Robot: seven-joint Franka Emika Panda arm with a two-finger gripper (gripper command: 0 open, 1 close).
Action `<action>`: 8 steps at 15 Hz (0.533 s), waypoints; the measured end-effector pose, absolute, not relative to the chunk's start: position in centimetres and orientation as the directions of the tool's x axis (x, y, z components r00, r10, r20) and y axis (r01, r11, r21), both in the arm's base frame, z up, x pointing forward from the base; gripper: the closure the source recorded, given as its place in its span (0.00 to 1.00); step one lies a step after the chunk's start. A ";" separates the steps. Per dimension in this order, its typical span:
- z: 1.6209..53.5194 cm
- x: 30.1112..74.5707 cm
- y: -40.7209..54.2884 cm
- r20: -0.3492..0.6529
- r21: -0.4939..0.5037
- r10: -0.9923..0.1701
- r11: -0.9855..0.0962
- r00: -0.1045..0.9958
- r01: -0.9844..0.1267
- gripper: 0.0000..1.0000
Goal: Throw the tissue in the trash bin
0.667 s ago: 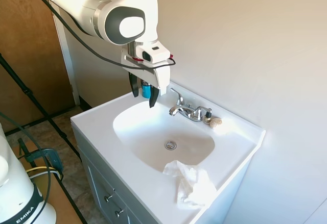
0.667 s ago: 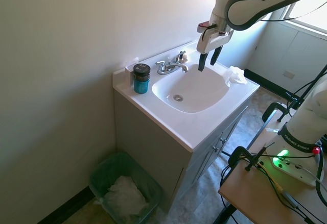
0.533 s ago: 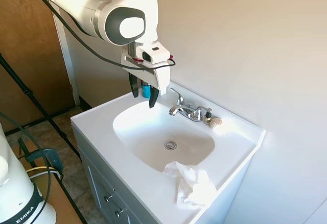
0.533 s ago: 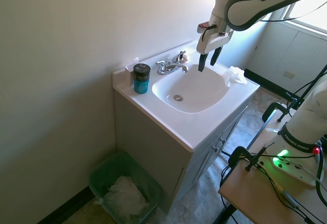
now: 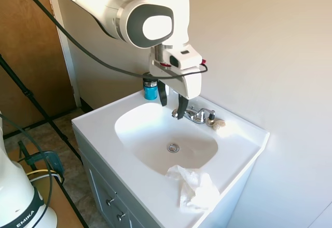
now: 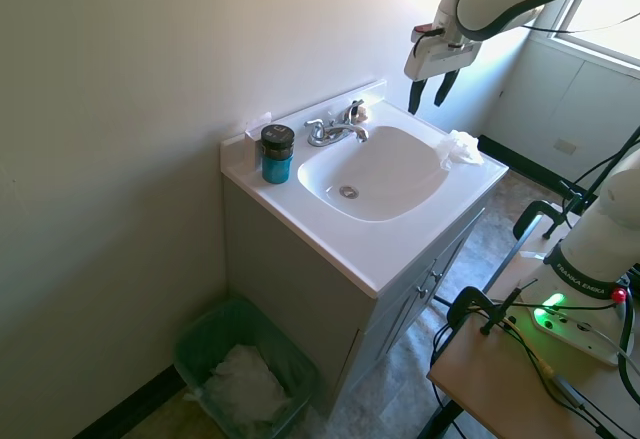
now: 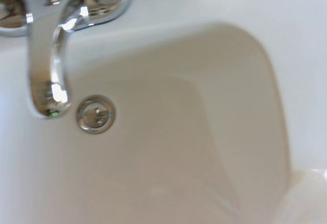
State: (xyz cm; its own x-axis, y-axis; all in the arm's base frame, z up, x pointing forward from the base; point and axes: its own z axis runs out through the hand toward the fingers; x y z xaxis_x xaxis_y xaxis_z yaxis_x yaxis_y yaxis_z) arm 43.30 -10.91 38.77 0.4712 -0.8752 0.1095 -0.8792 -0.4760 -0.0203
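Note:
The crumpled white tissue (image 5: 194, 186) (image 6: 460, 146) lies on the sink counter's rim, at the end far from the blue jar. A soft white edge in a corner of the wrist view (image 7: 306, 198) may be this tissue. My gripper (image 5: 171, 102) (image 6: 428, 94) hangs open and empty above the basin near the faucet (image 5: 193, 114), well apart from the tissue. The green trash bin (image 6: 245, 369) stands on the floor beside the vanity, below the jar end, with crumpled white paper inside. It is out of the first exterior view.
The white sink (image 5: 98, 129) has a chrome faucet (image 6: 330, 131) (image 7: 48, 76) and a drain (image 7: 95, 114). A blue jar with a black lid (image 5: 150, 89) (image 6: 277, 154) stands at the back corner. The wall runs right behind the counter.
The arm has carried the open gripper across the basin toward the faucet and the tissue's end, and slightly higher. The tissue has not moved.

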 end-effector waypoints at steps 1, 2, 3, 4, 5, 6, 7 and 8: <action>38.1 43.1 -12.8 0.114 -0.020 -0.893 -0.440 0.435 -0.898 0.00; 37.4 42.9 -14.6 0.116 -0.022 -0.909 -0.406 0.401 -0.913 0.00; 36.6 42.5 -16.6 0.115 -0.026 -0.923 -0.371 0.366 -0.928 0.00; 36.0 42.2 -18.1 0.112 -0.027 -0.935 -0.340 0.335 -0.940 0.00; 35.4 41.8 -19.6 0.108 -0.028 -0.946 -0.310 0.305 -0.950 0.00; 34.8 41.4 -21.0 0.105 -0.027 -0.954 -0.284 0.279 -0.959 0.00; 34.2 41.0 -22.1 0.100 -0.023 -0.960 -0.264 0.261 -0.964 0.00; 33.4 40.7 -23.0 0.092 -0.016 -0.965 -0.249 0.247 -0.968 0.00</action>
State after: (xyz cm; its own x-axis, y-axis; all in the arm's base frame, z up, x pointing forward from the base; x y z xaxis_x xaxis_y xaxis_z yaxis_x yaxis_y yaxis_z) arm 40.66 -22.99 33.43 0.2468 -0.9647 0.0916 -0.9683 -0.2492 -0.0162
